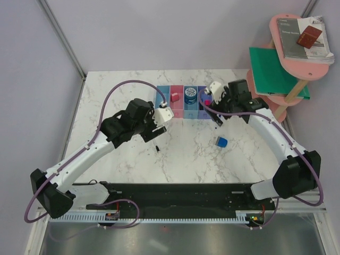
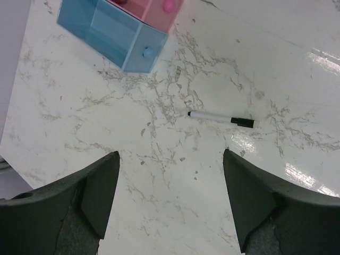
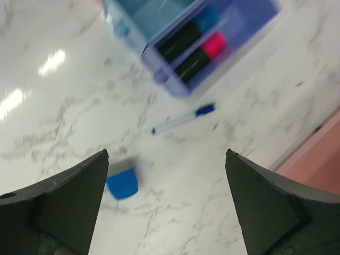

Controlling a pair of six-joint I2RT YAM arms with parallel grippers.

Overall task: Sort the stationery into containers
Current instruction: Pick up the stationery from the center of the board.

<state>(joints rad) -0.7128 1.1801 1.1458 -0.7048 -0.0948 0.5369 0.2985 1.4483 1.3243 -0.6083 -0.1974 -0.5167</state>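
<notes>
Both hands: released, nothing held: left hand (image 2: 171,155), right hand (image 3: 167,156)
Thin pen (image 2: 220,118): just ahead of my left hand, axis runs finger-to-finger (wrist roll needed, I'd say)

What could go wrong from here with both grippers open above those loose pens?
The thin pen lies flat on the glossy marble tabletop, so the open left gripper might skid it away instead of pinching it. The blue-capped marker lies close to the purple-blue bin, so the open right gripper could bump the bin when reaching down. The blue block nearby might get nudged too.
</notes>
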